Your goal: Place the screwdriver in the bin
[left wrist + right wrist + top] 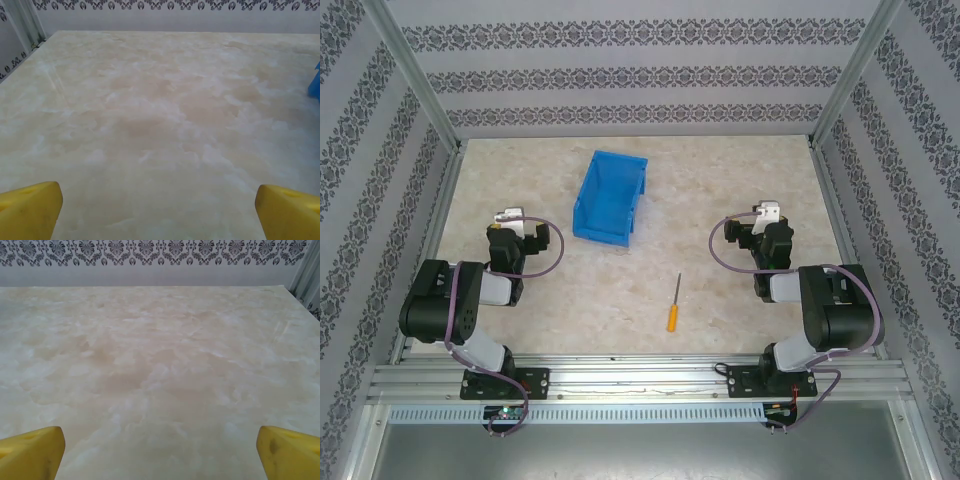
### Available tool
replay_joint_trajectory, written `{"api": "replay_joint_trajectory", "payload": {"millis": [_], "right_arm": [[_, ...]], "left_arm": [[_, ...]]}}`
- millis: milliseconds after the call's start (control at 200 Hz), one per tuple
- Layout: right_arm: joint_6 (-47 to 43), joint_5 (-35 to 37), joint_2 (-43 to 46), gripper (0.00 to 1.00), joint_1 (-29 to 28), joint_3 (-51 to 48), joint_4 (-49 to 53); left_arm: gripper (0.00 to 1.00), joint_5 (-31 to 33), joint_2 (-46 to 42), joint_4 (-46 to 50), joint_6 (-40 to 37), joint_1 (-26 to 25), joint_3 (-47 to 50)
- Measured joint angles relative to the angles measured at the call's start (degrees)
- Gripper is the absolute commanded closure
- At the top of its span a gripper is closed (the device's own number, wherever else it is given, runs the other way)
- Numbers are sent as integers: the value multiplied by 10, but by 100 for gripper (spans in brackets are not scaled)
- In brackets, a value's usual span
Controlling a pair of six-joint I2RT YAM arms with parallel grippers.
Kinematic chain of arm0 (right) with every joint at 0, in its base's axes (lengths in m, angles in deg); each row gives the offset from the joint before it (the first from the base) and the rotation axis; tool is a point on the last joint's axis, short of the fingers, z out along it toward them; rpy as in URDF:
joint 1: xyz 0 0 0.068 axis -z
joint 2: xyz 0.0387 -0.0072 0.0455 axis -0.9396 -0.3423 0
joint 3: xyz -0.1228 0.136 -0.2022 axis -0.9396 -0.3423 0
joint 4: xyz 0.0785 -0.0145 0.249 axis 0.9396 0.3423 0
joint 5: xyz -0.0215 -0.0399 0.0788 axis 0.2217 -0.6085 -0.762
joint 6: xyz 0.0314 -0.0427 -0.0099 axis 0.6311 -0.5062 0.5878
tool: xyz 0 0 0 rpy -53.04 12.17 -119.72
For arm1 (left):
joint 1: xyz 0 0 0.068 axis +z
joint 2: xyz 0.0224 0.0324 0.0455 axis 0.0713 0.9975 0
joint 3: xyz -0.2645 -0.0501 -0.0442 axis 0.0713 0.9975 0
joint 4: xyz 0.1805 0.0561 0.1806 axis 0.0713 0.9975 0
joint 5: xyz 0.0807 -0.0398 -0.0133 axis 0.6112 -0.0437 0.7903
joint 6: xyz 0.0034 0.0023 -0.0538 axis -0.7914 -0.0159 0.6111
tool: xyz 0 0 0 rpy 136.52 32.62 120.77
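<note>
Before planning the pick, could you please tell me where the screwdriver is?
In the top external view, the screwdriver lies on the table, right of centre, below-right of the blue bin.

A lab test cell: aluminium frame [415, 95], patterned wallpaper panels [620, 75], marble-look tabletop [720, 180].

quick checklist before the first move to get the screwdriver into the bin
1. Screwdriver located: ok, lying flat on the table between the arms, nearer the right one, handle toward the near edge.
2. Bin ready: ok, upright, looks empty.
3. Left gripper open: ok, fingers wide apart, nothing between.
4. Right gripper open: ok, nothing held.
5. Way from screwdriver to bin: ok, only bare table between them.
6. Grip spot on the screwdriver: cannot tell, too small in the top view.
</note>
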Motion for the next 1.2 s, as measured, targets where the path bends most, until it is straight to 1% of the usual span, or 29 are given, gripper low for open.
{"api": "replay_joint_trajectory", "payload": {"millis": [914,1199], "right_arm": [[0,0,0,2,0,0,0],[0,0,0,2,0,0,0]], "left_arm": [[1,0,0,0,0,0,0],[1,-35,0,19,-6,0,-12]]}}
